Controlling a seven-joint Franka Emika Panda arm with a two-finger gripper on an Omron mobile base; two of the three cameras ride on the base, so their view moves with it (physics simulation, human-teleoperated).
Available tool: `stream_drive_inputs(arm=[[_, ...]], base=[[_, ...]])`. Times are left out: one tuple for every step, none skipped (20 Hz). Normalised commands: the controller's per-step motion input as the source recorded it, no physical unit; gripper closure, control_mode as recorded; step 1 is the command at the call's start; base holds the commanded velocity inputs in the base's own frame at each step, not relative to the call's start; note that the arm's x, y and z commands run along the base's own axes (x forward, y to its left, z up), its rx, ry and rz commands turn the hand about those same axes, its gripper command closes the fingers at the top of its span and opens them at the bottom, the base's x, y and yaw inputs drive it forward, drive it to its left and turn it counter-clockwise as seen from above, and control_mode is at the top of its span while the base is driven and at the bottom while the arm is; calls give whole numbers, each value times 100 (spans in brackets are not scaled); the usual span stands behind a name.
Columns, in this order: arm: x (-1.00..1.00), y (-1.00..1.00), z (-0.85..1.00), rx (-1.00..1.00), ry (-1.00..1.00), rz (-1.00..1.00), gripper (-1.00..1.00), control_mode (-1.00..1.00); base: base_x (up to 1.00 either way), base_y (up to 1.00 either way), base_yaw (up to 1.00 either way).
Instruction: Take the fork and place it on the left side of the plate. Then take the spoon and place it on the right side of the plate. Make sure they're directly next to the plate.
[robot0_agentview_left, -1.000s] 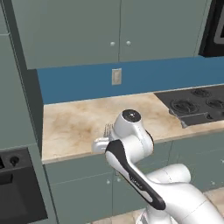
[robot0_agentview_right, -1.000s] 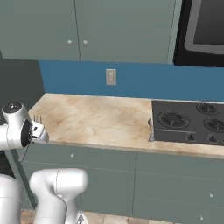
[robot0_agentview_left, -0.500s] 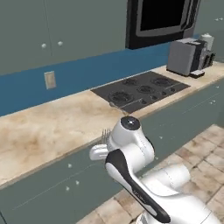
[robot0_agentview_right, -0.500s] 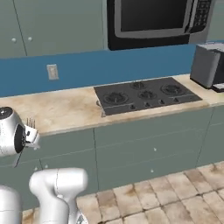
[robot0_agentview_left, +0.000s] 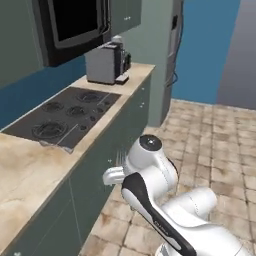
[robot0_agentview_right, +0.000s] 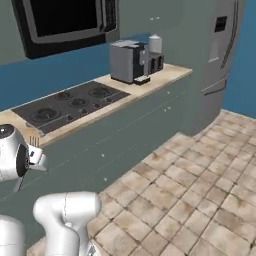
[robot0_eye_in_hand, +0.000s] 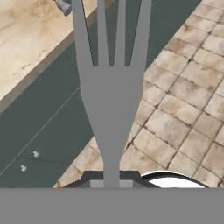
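Fork (robot0_agentview_left: 120, 158) tines peek past the white arm beside the counter (robot0_agentview_left: 30, 170) in the left base view, stick up by the hand in the right base view, and in the hand view the gripper (robot0_eye_in_hand: 111, 178) is clamped on its handle, tines over cabinet fronts and floor tiles.

Even, soft rendered light with faint shadows, no glare; all views are slightly blurred and low-detail.

arm shell: glossy white rounded links (robot0_agentview_left: 165, 175) curving in thick segments
joint band: dark black strip (robot0_agentview_left: 145, 210) running along one link
joint cap: round grey disc (robot0_agentview_left: 149, 143) showing on top
base column: white cylinder (robot0_agentview_right: 65, 215) standing
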Motion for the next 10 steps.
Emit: stream_drive_inputs(arm=[[0,0,0,0,0,0,100,100],[0,0,0,0,0,0,100,100],[0,0,0,0,0,0,100,100],[0,0,0,0,0,0,100,100],[0,0,0,0,0,0,100,100],[0,0,0,0,0,0,100,100],[0,0,0,0,0,0,100,100],[0,0,0,0,0,0,100,100],[0,0,0,0,0,0,100,100],[0,0,0,0,0,0,100,100]], base=[[2,0,-88],[3,0,-88],[3,0,-88],[3,0,-88],[4,0,-87],[4,0,-87],[4,0,-87],[3,0,-87],[3,0,-87],[3,0,-87]])
